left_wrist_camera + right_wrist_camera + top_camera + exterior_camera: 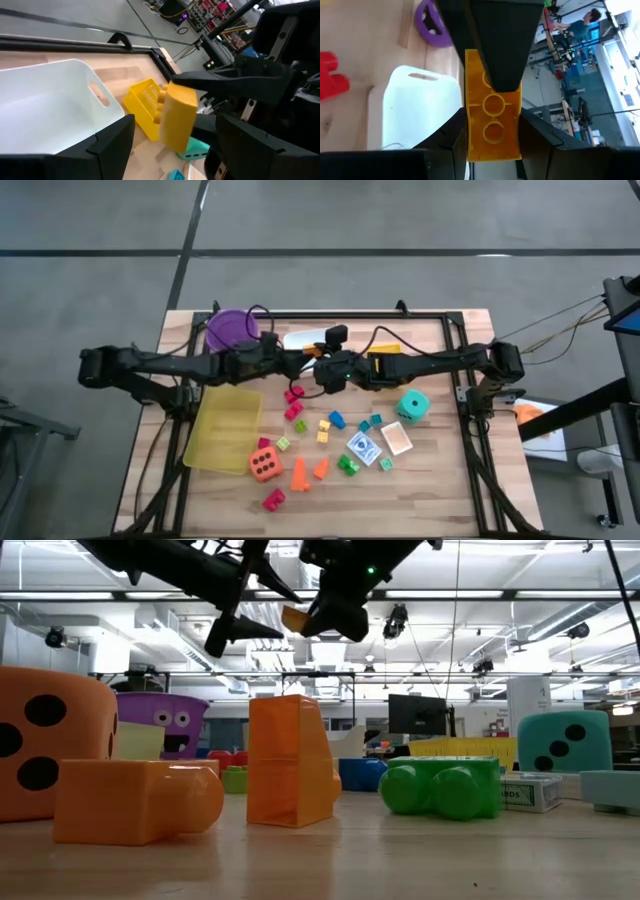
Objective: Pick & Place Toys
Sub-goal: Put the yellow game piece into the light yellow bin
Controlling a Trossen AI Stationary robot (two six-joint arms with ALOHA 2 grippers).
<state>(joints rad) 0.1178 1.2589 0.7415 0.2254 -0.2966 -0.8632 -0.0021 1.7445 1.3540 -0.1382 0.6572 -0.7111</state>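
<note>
My right gripper (pixel 492 135) is shut on a yellow block (pixel 492 115), held high above the table's far middle (pixel 318 353). My left gripper (pixel 176 142) faces it from the left, open, with the block (pixel 177 115) between its spread fingers. One left finger (pixel 492 45) overlaps the block's far end; I cannot tell whether it touches. Other toys lie on the near half of the table: an orange die (pixel 265 463), a teal die (pixel 413 405), red blocks (pixel 293 396), cards (pixel 365 447) and a green block (pixel 348 465). My right gripper pinches the yellow block by its two long sides (pixel 471 127) between its two fingers. The block's hollow underside with round tubes faces the wrist camera. The fingers come from the table's right, slanting a little down. The block is lifted clear of the table.
A white tray (pixel 305 338) and a small yellow basket (pixel 142 105) stand at the far edge below the grippers. A purple bowl (pixel 232 330) sits far left and a flat yellow tray (pixel 225 428) near left. A black frame rail (pixel 455 345) lines the table.
</note>
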